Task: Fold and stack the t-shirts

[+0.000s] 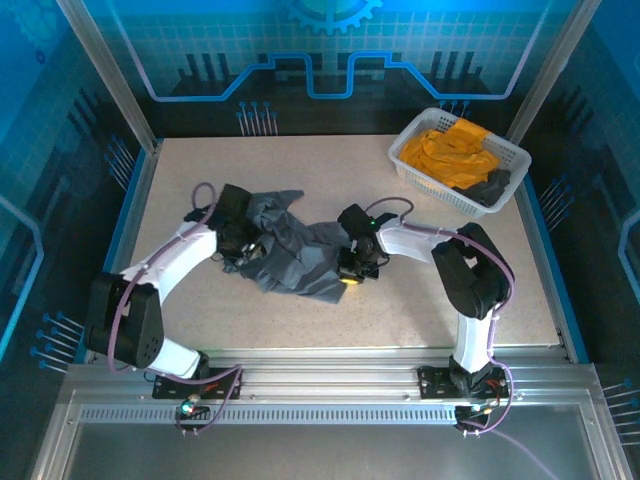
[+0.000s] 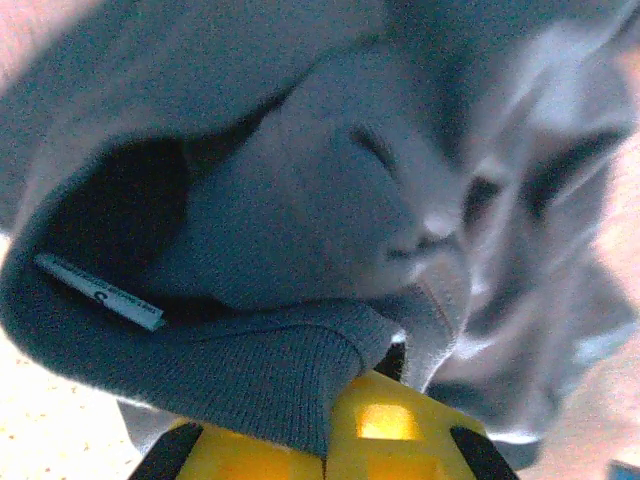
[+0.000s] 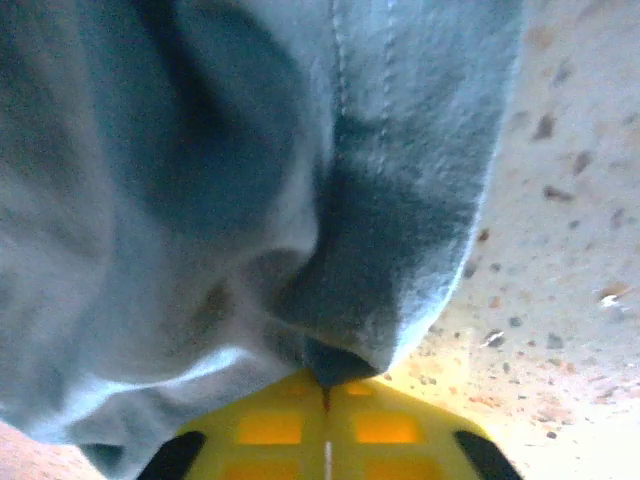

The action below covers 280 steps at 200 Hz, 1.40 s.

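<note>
Nearest the arm bases, the right gripper (image 1: 352, 270) sits low on the speckled beige table (image 1: 400, 320). Its yellow fingers (image 3: 270, 430) are pressed together on a pinch of stitched hem at the near-right end of the slate-grey soft cloth t-shirt (image 1: 295, 255). The right wrist view shows the cloth rising away from the tips, with bare table to its right. A little farther and to the left, the left gripper (image 1: 237, 243) is likewise clamped, its jaws closed on the ribbed collar band, with the neck opening and a small white label (image 2: 100, 293) just beyond the tips. The shirt lies crumpled mid-table between the two, its long axis running from far left to near right, so each arm holds the end on its own side with the bunched middle between them. The coming move probably turns on drawing these two held points apart along that line to spread the shirt flat. At the far right corner, well apart, stands the white plastic lattice basket (image 1: 425, 185), holding the bright orange-yellow t-shirts (image 1: 455, 150).
</note>
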Each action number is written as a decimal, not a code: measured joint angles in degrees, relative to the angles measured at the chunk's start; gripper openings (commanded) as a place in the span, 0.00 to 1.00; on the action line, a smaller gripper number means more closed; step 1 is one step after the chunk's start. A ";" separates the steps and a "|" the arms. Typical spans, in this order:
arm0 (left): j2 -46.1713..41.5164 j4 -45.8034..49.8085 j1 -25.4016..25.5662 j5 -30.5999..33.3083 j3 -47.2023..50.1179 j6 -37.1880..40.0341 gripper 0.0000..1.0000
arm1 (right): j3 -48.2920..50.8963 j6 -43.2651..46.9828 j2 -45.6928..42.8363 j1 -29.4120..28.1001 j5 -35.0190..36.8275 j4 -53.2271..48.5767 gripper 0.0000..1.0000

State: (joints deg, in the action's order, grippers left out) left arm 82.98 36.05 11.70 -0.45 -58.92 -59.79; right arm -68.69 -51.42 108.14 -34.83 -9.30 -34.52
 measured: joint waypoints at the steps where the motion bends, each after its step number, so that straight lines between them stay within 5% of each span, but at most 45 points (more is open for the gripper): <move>1: -0.13 -0.04 -0.22 -0.07 -0.09 0.00 0.00 | -0.09 0.26 0.00 0.07 0.00 -0.02 0.00; 40: -2.43 -4.76 -11.26 -6.73 -7.58 0.44 0.00 | -10.12 3.74 -0.52 8.66 3.58 -3.85 0.00; 99: -2.54 -12.52 -16.72 -12.11 -19.26 -0.26 0.00 | -22.53 9.73 -9.70 19.04 10.64 -10.86 0.00; 126: -5.73 -14.43 -17.22 -11.72 -16.92 -0.55 0.00 | -18.91 10.38 -15.96 20.26 13.46 -12.63 0.00; 160: -18.78 -11.10 -17.25 -6.34 -0.50 -1.84 0.00 | -6.60 10.25 -21.44 20.33 15.28 -12.59 0.00; 183: -23.85 -4.79 -18.10 -1.11 8.87 -0.63 0.55 | 2.40 9.90 -21.57 20.33 15.54 -12.46 0.00; 194: -23.56 -2.58 -19.47 0.11 11.10 0.44 0.71 | 5.27 9.90 -21.40 20.33 15.52 -12.79 0.00; 280: -21.16 12.22 -19.41 2.69 7.21 3.39 0.66 | 5.66 13.57 -20.48 21.53 18.36 -14.84 0.00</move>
State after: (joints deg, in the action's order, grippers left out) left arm 61.82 48.27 -7.70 2.24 -51.70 -56.40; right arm -63.02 -37.85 87.66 -13.30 9.06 -49.36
